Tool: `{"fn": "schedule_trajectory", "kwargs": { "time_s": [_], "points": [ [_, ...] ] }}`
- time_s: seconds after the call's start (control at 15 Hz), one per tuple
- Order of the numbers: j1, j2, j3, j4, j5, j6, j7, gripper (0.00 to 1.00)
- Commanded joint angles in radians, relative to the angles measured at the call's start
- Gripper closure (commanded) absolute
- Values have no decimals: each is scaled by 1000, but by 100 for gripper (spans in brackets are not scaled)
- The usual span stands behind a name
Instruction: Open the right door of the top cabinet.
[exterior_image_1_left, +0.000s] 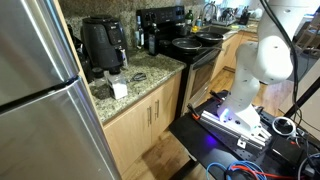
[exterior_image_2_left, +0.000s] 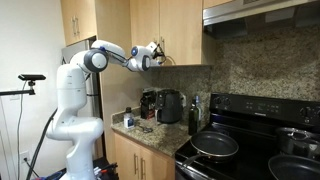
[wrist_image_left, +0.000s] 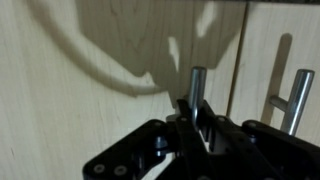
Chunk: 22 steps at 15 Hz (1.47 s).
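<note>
The top cabinet (exterior_image_2_left: 185, 30) has light wooden doors above the counter. In the wrist view two upright metal bar handles show on either side of the door seam: one between my fingers (wrist_image_left: 197, 85) and a second one to its right (wrist_image_left: 297, 100). My gripper (wrist_image_left: 195, 122) is shut on the handle between its fingers, close against the door face. In an exterior view the gripper (exterior_image_2_left: 158, 56) is raised at the lower edge of the cabinet, near the seam between its doors. The doors look shut. The gripped handle belongs to the door left of the seam in the wrist view.
A black air fryer (exterior_image_1_left: 102, 45) and a coffee maker (exterior_image_2_left: 150, 103) stand on the granite counter (exterior_image_1_left: 135, 85). A black stove with pans (exterior_image_2_left: 215, 145) sits under a range hood (exterior_image_2_left: 260, 12). A steel fridge (exterior_image_1_left: 40, 100) stands at the counter's end. The robot base (exterior_image_1_left: 262, 62) stands on a black platform.
</note>
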Motion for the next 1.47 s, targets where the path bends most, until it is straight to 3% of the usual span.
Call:
{"fn": "schedule_trajectory", "kwargs": {
  "time_s": [0.0,0.2,0.27,0.33,0.4,0.47,0.53,0.6,0.93,1.4],
  "points": [
    [2,-64,-4,-50,-23,-14,-31,96],
    [5,-128,-4,-91,-48,-43,-61,96],
    [-197,-148,175,-94,-84,-74,-69,96],
    [-231,-181,182,-106,-119,-107,-97,96],
    [-162,-201,98,-113,-154,-139,-99,96],
    [-226,-216,146,-111,-210,-165,-58,96],
    [-332,-230,252,-111,-181,-192,-87,96],
    [-319,-254,217,-122,-308,-206,41,96],
    [-542,-375,400,-192,-592,-296,409,96],
    [-692,-521,531,-302,-774,-360,720,96]
  ]
}}
